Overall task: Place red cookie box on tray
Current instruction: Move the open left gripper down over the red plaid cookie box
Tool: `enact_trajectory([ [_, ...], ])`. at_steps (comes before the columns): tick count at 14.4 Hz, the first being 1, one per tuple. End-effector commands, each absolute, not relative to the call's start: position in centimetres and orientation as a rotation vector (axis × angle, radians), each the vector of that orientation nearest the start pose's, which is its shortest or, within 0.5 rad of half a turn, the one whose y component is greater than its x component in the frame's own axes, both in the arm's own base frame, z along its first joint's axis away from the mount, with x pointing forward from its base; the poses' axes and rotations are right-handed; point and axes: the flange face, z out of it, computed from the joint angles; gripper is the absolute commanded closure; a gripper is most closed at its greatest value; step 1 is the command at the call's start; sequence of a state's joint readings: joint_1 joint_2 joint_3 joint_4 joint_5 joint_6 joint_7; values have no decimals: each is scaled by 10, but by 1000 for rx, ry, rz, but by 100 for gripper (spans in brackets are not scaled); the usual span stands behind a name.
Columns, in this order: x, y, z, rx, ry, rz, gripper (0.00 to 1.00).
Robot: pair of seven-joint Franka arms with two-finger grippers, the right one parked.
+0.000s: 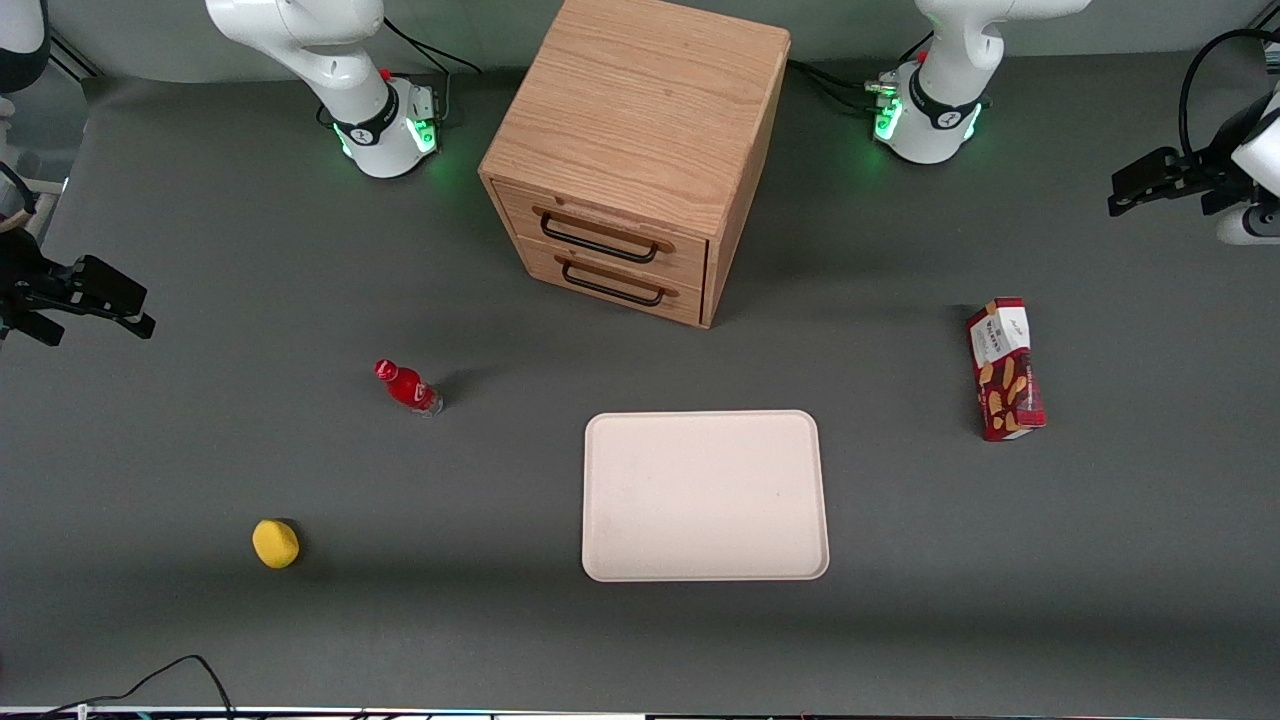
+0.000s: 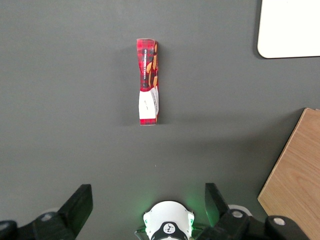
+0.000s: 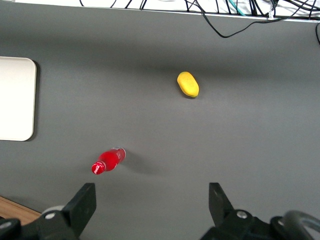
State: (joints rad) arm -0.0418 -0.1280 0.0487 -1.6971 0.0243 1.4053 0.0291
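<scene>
Nothing of the task looks done yet. The red cookie box (image 1: 1006,369) lies on the worktop (image 1: 300,650) toward the working arm's end, well apart from the tray (image 1: 705,496), which holds nothing. The claw (image 1: 1150,188) hangs high near the worktop's edge, fingers spread wide and holding nothing, as the wrist view suggests. Reaching the box, gripping it, carrying it over and setting it down all remain.
</scene>
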Motion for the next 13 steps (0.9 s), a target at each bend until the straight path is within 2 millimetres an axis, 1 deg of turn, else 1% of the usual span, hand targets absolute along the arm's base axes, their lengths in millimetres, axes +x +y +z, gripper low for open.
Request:
enact_trajectory([
  [1, 499, 7, 634, -3119, 90, 236, 0],
  [3, 500, 9, 634, -3115, 94, 239, 0],
  [6, 500, 25, 630, -3124, 46, 249, 0],
  [7, 502, 32, 626, -3126, 30, 252, 0],
  [8, 507, 38, 615, -3128, 16, 266, 0],
  [9, 515, 41, 598, -3123, 45, 281, 0],
  [10, 522, 46, 571, -3121, 107, 301, 0],
  [11, 524, 54, 534, -3125, 143, 307, 0],
  [13, 521, 55, 455, -3126, 199, 266, 0],
])
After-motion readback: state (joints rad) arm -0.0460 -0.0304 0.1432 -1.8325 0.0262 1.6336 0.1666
